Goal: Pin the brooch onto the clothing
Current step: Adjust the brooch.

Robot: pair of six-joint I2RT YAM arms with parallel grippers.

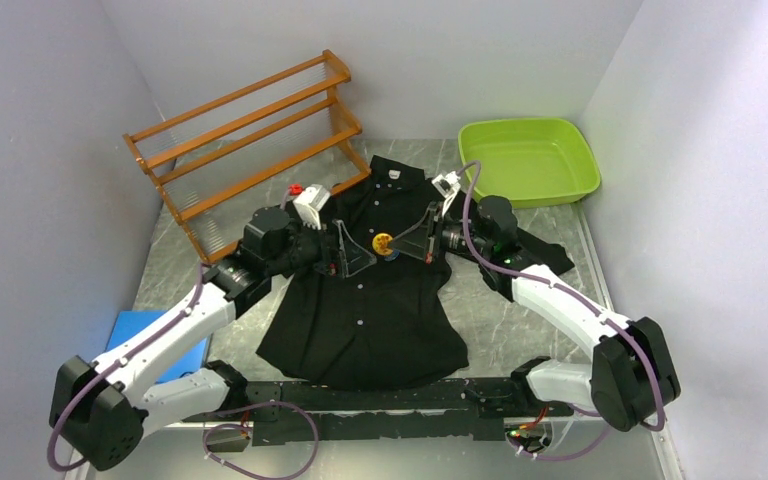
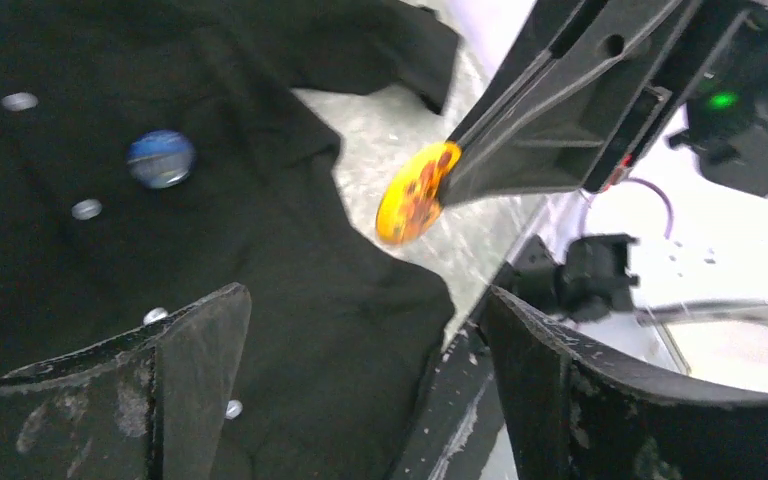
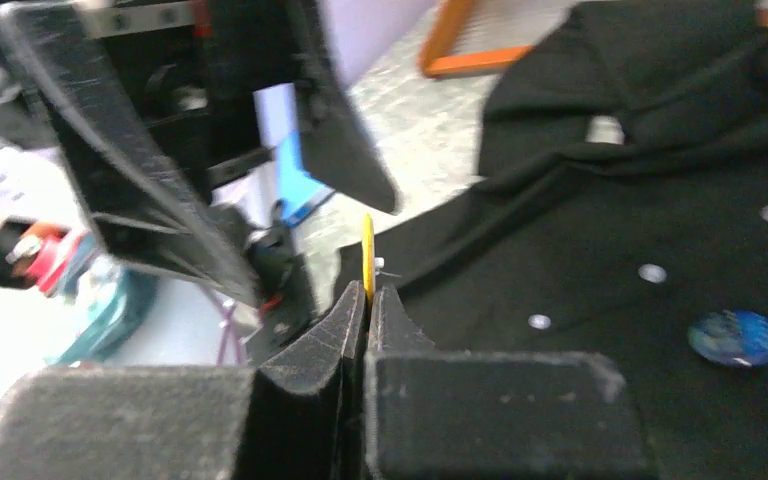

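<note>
- The shirt [image 1: 365,320] lies flat and face up in the middle of the table [image 1: 520,320], collar toward the far wall and hem just short of the arm bases.
- The right gripper [image 3: 365,310] has its jaws pressed together on the lower rim of the yellow brooch [image 3: 368,255], which stands edge-on above the fingertips.
- From above, the brooch sits over the chest, just right of the button line. It is close to a blue badge [image 2: 161,158] that lies on the cloth, and it appears lifted off the fabric.
- The left gripper [image 2: 365,350] has its jaws spread wide with nothing in them. It faces the brooch from the left, near it but apart.
- The two grippers crowd the chest, and only a narrow gap is left between them.
- Edges: the rack [image 1: 250,140] stands near the shirt's left shoulder and the left wrist. The green tub [image 1: 530,160] is at the far right, near the right wrist.
- A blue pad [image 1: 150,335] lies under the left forearm by the left wall.
- Bare table shows on both sides of the shirt's body, with more of it on the right, between the hem and the right arm.
</note>
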